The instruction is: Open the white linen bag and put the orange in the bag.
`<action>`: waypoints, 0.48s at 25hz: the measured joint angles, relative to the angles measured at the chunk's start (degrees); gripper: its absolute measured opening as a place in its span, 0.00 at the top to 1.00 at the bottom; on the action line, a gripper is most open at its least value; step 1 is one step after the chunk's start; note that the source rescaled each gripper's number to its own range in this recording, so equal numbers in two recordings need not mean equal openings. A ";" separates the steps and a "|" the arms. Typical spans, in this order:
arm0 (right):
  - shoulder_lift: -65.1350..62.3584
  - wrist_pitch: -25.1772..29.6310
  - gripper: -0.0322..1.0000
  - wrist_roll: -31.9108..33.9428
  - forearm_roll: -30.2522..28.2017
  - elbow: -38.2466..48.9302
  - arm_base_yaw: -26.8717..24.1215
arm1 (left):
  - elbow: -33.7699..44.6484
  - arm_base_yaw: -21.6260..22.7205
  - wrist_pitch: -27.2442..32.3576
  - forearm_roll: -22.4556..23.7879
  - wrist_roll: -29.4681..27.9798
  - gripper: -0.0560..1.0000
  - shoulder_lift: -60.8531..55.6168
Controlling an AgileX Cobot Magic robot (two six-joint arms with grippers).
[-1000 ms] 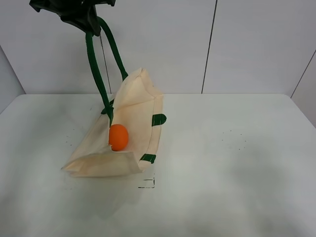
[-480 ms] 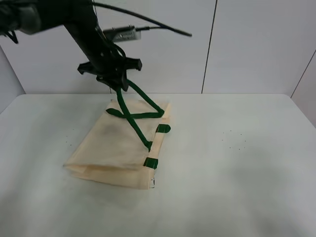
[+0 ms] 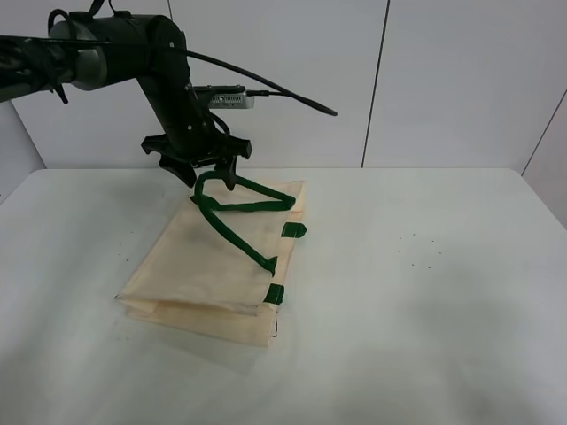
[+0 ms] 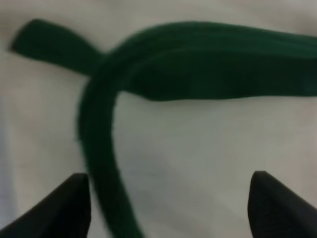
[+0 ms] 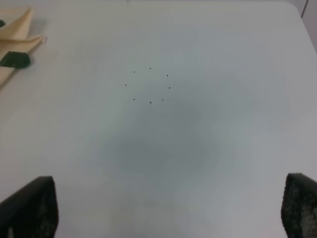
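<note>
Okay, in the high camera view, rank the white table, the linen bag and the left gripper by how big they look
1. The white table, by far the largest.
2. The linen bag.
3. The left gripper, though it sits farther from the camera, so its look may understate it.

white linen bag (image 3: pixel 208 266): cream, lying flat on table | green straps looped on top | orange: unseen

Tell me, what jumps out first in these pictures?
The white linen bag lies flat on the left half of the table, one dark green strap looped across its top. The black left gripper hangs open just over the strap's far end. No orange shows.
</note>
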 joint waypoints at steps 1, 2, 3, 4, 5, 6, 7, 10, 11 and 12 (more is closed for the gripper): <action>0.00 0.00 0.00 0.00 0.00 0.00 0.00 | 0.00 0.08 0.81 1.52 -0.54 0.08 0.00; 0.00 0.00 0.00 0.00 0.00 0.00 0.00 | 0.00 0.50 1.60 2.69 -1.06 0.08 0.00; 0.00 0.00 0.00 0.00 0.00 0.00 0.00 | 0.00 0.91 2.10 3.22 -1.35 0.08 0.00; 0.00 0.00 0.00 0.00 0.00 0.00 0.00 | 0.00 1.72 2.50 3.59 -1.41 0.08 0.00; 0.00 0.00 0.00 0.00 0.00 0.00 0.00 | 0.00 2.83 2.67 3.74 -1.41 0.08 0.00; 0.00 0.00 0.00 0.00 0.00 0.00 0.00 | 0.00 4.19 2.72 3.88 -1.41 0.08 0.00; 0.00 0.00 0.00 0.00 0.00 0.00 0.00 | 0.00 5.48 2.74 3.95 -1.48 0.08 0.00; 0.00 0.00 0.00 0.00 0.00 0.00 0.00 | 0.00 10.04 3.14 4.09 -1.48 0.08 0.00; 0.00 0.00 0.00 0.00 0.00 0.00 0.00 | 0.00 11.60 3.51 4.26 -1.36 0.08 0.00; 0.00 0.00 0.00 0.00 0.00 0.00 0.00 | 0.00 13.05 4.05 4.50 -1.27 0.08 0.00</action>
